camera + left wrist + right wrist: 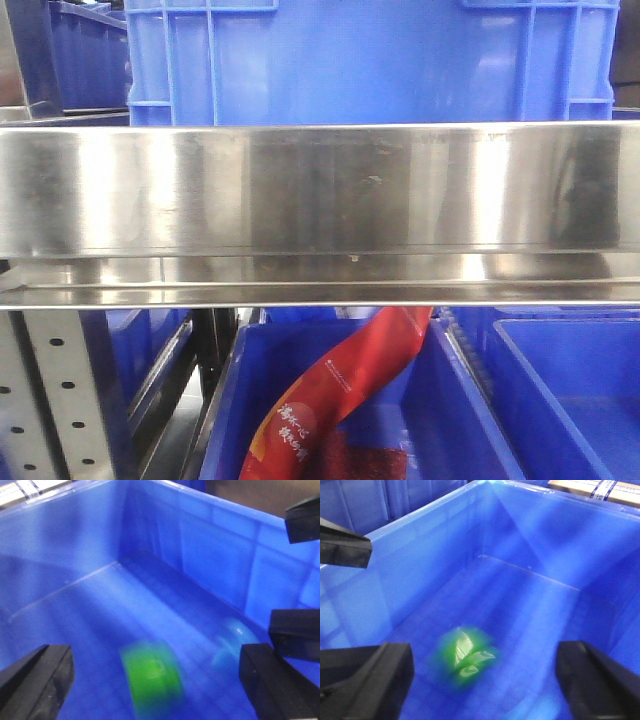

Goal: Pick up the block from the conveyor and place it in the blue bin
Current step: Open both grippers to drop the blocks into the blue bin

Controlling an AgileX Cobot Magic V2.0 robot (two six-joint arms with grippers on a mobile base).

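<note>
Blue plastic fills both wrist views: each arm hangs over a blue bin (210, 535). The left gripper (155, 680) is spread wide with nothing in it; so is the right gripper (485, 672). A blurred light-blue block (232, 642) lies on the bin floor beside a green piece (152, 672).

In the front view we see a steel shelf rail (320, 190) hiding much of the blue crates (370, 60); a red packet (335, 400) is cut off below. In both wrist views motion blur smears a green thing (152, 677) and a pale blue shape (235, 645); tool fingers (365, 680) run off-frame.
</note>
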